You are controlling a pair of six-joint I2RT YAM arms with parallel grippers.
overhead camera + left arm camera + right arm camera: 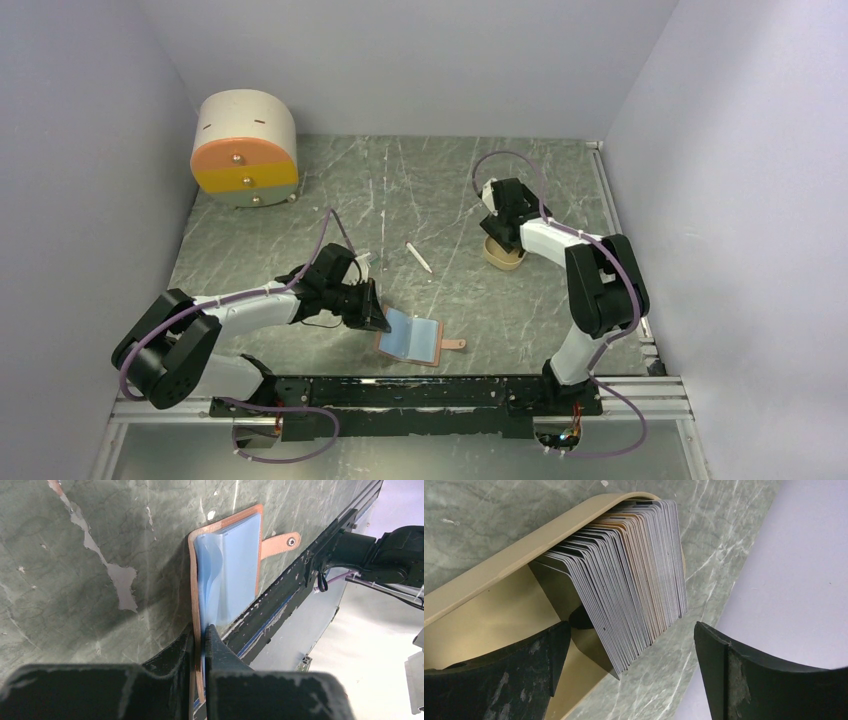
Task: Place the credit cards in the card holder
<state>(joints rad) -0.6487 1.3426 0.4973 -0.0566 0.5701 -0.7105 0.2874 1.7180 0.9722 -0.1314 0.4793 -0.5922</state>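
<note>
The card holder (412,338) is a brown leather wallet with blue plastic sleeves, lying open near the table's front edge. My left gripper (378,318) is shut on its left cover edge; the left wrist view shows the jaws (201,640) pinching the brown cover, with the sleeves (235,565) fanned beyond. The credit cards (634,580) stand as a dense leaning stack in a tan dish (499,565). My right gripper (631,630) is open, its fingers on either side of the stack's lower end without touching it. In the top view it (497,225) hovers over the dish (505,258).
A thin white pen-like stick (419,258) lies mid-table between the arms. A round cream box with orange and yellow drawers (245,150) stands at the back left. The black base rail (400,390) runs along the front edge, right by the holder (300,580).
</note>
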